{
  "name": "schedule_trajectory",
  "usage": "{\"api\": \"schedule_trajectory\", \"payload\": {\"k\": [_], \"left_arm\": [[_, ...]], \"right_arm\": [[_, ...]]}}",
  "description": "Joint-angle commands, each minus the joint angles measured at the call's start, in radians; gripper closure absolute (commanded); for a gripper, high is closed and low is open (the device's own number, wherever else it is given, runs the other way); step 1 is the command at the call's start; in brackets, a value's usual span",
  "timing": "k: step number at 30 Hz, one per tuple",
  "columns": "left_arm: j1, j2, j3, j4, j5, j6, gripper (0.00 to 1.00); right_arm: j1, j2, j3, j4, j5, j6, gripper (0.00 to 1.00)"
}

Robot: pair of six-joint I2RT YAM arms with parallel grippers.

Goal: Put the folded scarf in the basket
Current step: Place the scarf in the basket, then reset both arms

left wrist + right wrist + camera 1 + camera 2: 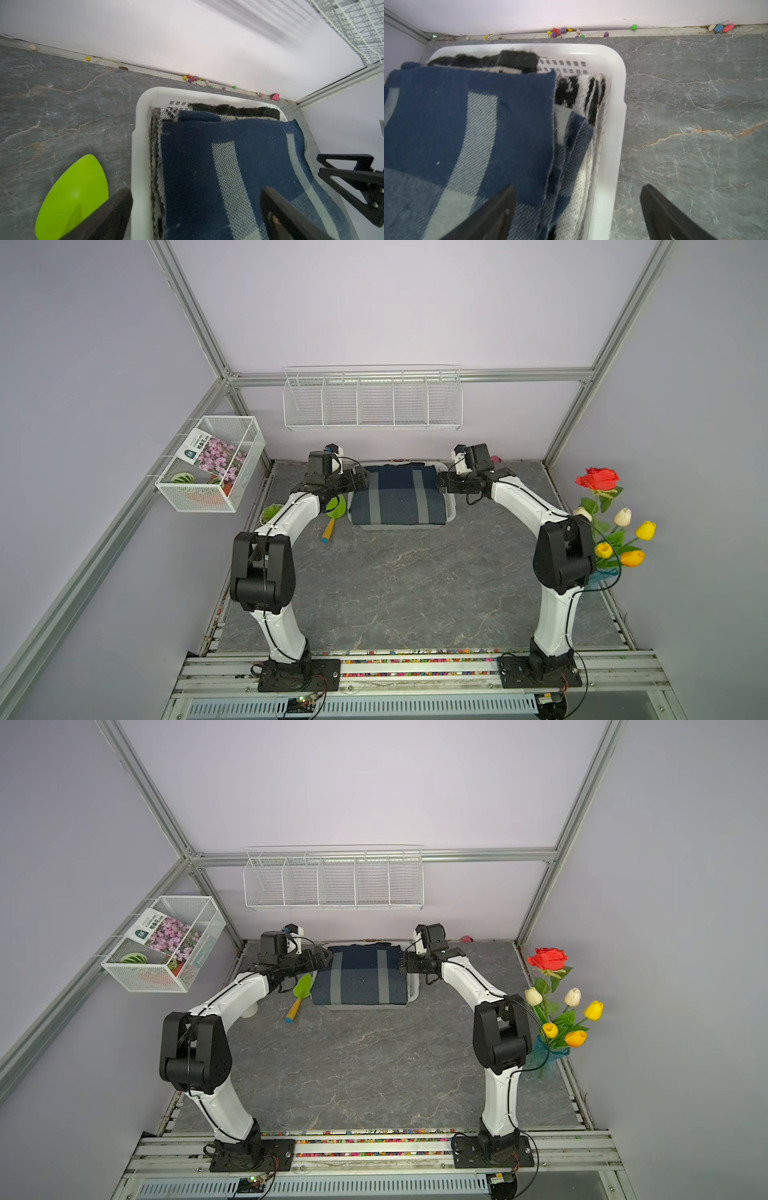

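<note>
Soft, even light fills both top views, bright on the pale wall (pixel 395 302) behind the basket (pixel 453 508); only faint shadows lie on the counter (pixel 415 580) in front of it. In my right wrist view a small glare streak sits on the basket's far rim, and the fingers (pixel 660 212) of my right end effector (pixel 578 188), nearer the lens than the basket, are dark and blurred. In my left wrist view diagonal streaks band the wall beyond the basket.

The folded scarf (pixel 399 497), navy with pale grey stripes, lay flat in the basket (pixel 451 508), over black-and-white knit (pixel 571 89) that showed past its edges. The shallow white basket, with perforated walls, sat at the far edge of the grey marbled surface (pixel 415 572).
</note>
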Motion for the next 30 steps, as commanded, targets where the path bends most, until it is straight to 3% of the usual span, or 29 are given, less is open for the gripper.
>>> {"api": "schedule_trajectory", "payload": {"k": [1,6,12,15,17,20,22,24,26,30], "left_arm": [[0.002,-0.079,-0.059,-0.004,-0.04,0.029,0.0],[0.003,-0.255,-0.249,0.086,-0.065,0.062,0.0],[0.002,-0.496,-0.464,0.075,-0.133,0.077,0.0],[0.002,-0.642,-0.588,0.079,-0.188,0.079,0.0],[0.002,-0.738,-0.684,0.125,-0.262,0.107,0.0],[0.002,-0.851,-0.845,0.255,-0.36,0.183,0.0],[0.001,-0.867,-0.963,0.413,-0.399,0.263,0.0],[0.002,-0.832,-1.032,0.518,-0.441,0.316,0.0],[0.003,-0.784,-1.035,0.529,-0.503,0.314,0.0],[0.006,-0.66,-1.082,0.741,-0.602,0.346,0.0]], "right_arm": [[0.032,-0.098,-0.045,0.006,0.062,-0.045,0.02],[0.069,-0.27,-0.201,0.07,0.066,-0.089,0.01],[0.113,-0.555,-0.462,0.144,0.094,-0.137,0.02],[0.117,-0.723,-0.583,0.136,0.146,-0.166,0.01],[0.108,-0.822,-0.69,0.163,0.244,-0.154,0.02],[0.096,-0.947,-0.855,0.234,0.302,-0.318,0.02],[0.094,-1.006,-0.96,0.33,0.402,-0.336,0.02],[0.093,-1.044,-1.067,0.437,0.418,-0.402,0.02],[0.085,-1.058,-1.183,0.591,0.506,-0.425,0.02],[-0.042,-1.003,-1.36,0.91,0.43,-0.317,0.02]]}}
